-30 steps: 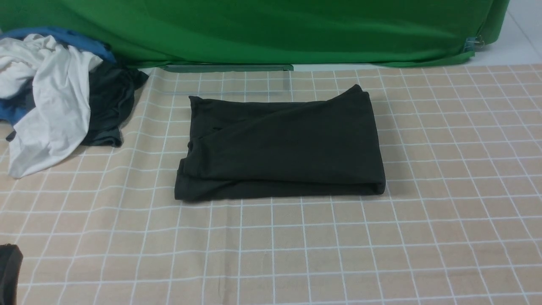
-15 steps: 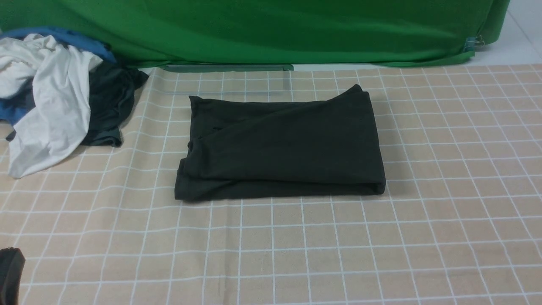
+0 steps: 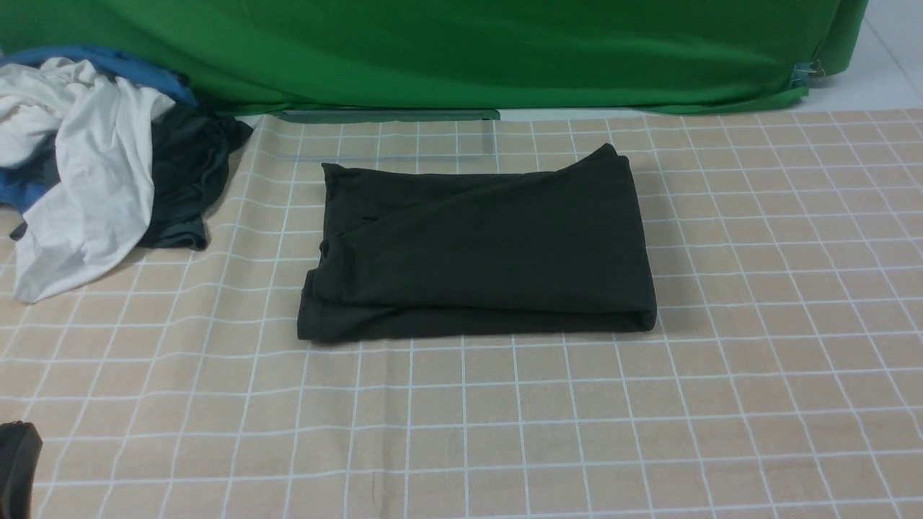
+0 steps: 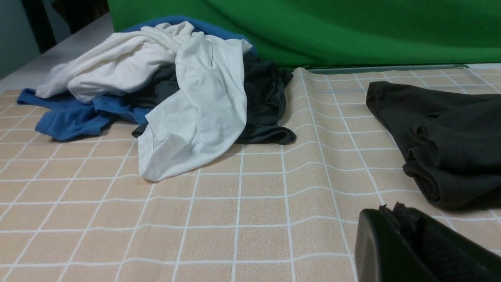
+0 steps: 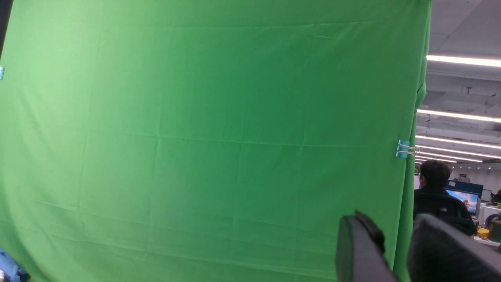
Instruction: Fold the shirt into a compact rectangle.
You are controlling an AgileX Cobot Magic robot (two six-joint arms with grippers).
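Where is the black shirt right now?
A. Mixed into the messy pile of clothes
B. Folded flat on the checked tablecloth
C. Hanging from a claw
B: the black shirt lies folded on the checked tablecloth, apart from the pile of clothes, with no claw touching it.

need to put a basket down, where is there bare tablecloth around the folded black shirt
Bare checked beige tablecloth lies right of the folded black cotton shirt, out to the table's right edge, and in the wide strip in front of it. A narrower gap separates the shirt from the crumpled pile of white, blue and dark grey clothes, which crowds the far left corner. The left gripper sits at the near left edge.
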